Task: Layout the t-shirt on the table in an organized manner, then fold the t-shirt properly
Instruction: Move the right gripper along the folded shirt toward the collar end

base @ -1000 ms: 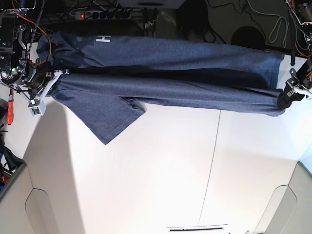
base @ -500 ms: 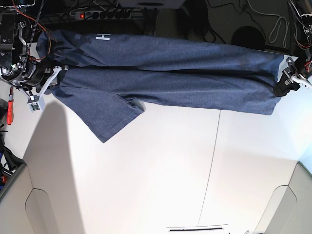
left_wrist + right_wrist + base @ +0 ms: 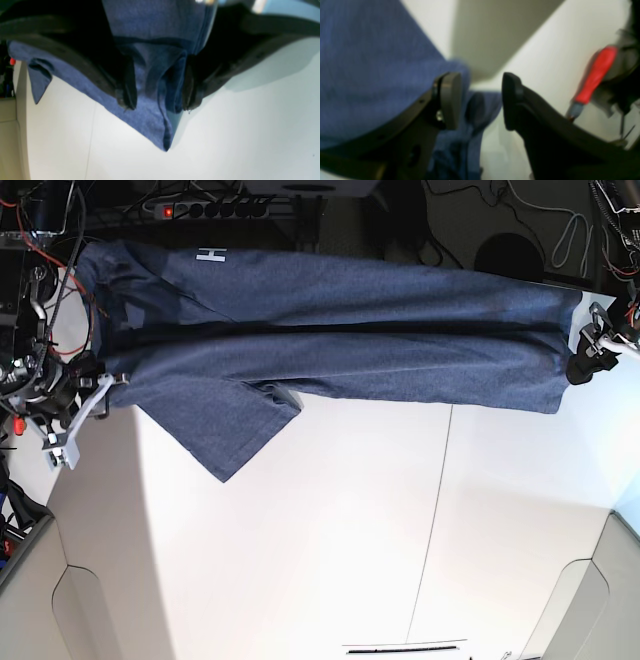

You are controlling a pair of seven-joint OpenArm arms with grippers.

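Observation:
The navy t-shirt (image 3: 350, 330) lies stretched sideways along the far edge of the white table (image 3: 350, 530), folded lengthwise, with a white "H" (image 3: 211, 256) showing and one sleeve (image 3: 225, 430) pointing toward me. My left gripper (image 3: 582, 367) is half open around the bunched hem end. In the left wrist view (image 3: 160, 102) the cloth (image 3: 150, 30) fills the jaws and a corner hangs below. My right gripper (image 3: 105, 382) is open beside the collar end. In the right wrist view (image 3: 481, 100) the shirt (image 3: 370, 62) lies loose behind the parted fingers.
A red-handled screwdriver (image 3: 595, 72) lies at the table's left edge (image 3: 18, 423). A power strip (image 3: 200, 208) and cables sit behind the table. A thin dark seam (image 3: 440, 510) crosses the tabletop. Beige panels (image 3: 30, 600) flank the near corners.
My right gripper has let go of the shirt's collar end and moved a short way across the table. The shirt's left end has settled. My left gripper has barely moved but has opened partway.

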